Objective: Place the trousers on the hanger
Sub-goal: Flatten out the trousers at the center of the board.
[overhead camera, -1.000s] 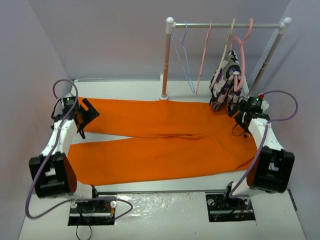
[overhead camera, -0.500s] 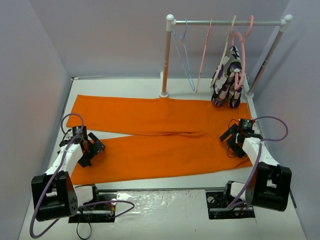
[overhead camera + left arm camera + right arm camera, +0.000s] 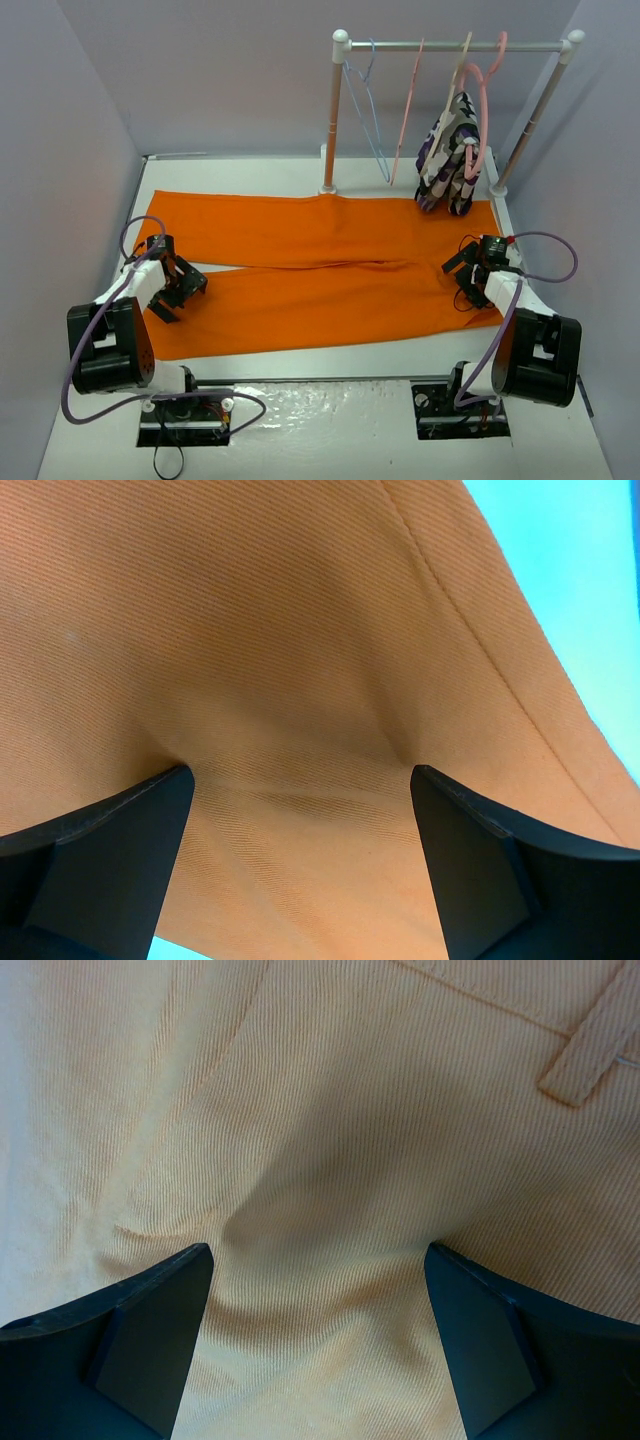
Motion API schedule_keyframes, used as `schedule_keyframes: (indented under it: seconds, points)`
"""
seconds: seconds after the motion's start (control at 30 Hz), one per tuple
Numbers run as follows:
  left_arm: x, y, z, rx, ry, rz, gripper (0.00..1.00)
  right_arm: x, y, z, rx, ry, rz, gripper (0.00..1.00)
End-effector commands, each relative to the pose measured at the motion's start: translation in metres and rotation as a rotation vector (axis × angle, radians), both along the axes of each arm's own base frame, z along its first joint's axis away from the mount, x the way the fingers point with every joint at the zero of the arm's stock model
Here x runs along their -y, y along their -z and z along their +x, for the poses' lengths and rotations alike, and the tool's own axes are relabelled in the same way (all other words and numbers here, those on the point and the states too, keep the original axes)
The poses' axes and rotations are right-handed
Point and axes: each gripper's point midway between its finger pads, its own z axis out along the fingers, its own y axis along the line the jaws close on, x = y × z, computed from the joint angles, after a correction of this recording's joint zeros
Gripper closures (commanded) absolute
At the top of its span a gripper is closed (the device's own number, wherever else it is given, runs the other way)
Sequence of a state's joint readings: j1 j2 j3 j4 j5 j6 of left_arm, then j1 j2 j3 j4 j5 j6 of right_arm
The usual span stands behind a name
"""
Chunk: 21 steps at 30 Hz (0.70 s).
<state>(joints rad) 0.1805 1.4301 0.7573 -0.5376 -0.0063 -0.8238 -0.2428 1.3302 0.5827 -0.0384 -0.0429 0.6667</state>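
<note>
1. Lilac walls enclose a white table [image 3: 300, 172]. The orange trousers [image 3: 320, 270] lie flat across it, legs to the left and waist to the right.
2. A clothes rail [image 3: 450, 46] stands at the trousers' far edge. The light-blue hanger [image 3: 368, 120] hangs from it above that edge, bare.
3. The left gripper [image 3: 180, 292] presses on the cuff end of the trousers' near leg, jaws wide, nothing pinched.
4. The right gripper [image 3: 462, 278] presses near the waistband's belt loop [image 3: 585, 1065], likewise spread and holding nothing.
5. The step in hand looks like sliding the near leg towards the far one. Next, each gripper probably needs to close on a fold, then lift.
</note>
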Motion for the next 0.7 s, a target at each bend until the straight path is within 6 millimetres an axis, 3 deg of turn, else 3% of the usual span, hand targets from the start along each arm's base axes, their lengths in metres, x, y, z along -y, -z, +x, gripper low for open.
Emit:
schedule_keyframes:
  seconds: [0.0,0.07,0.13,0.23,0.37,0.47,0.57,0.67]
  points:
    - [-0.027,0.003,0.060,0.124,-0.033,0.054,0.12,0.012,0.006,0.012,0.014,0.047,-0.023,0.15]
    - [-0.029,0.007,0.065,0.114,-0.031,0.053,0.12,0.013,0.004,0.015,0.022,0.047,-0.024,0.15]
    - [-0.031,-0.002,0.092,0.161,-0.015,0.045,0.12,0.016,0.000,0.022,0.037,0.050,-0.031,0.15]
    - [-0.034,-0.003,0.112,0.178,-0.001,0.042,0.12,0.018,-0.004,0.030,0.051,0.040,-0.040,0.15]
    - [-0.039,-0.029,0.131,0.225,0.033,0.067,0.12,0.014,-0.027,0.042,0.092,-0.015,-0.072,0.15]
    - [-0.042,-0.059,0.132,0.276,0.059,0.093,0.11,0.016,-0.049,0.039,0.105,-0.027,-0.124,0.15]
    - [-0.040,-0.088,0.120,0.317,0.074,0.114,0.10,0.014,-0.070,0.029,0.128,-0.028,-0.138,0.14]
    - [-0.043,-0.098,0.085,0.304,0.028,0.136,0.09,0.012,-0.084,0.015,0.138,-0.033,-0.151,0.12]
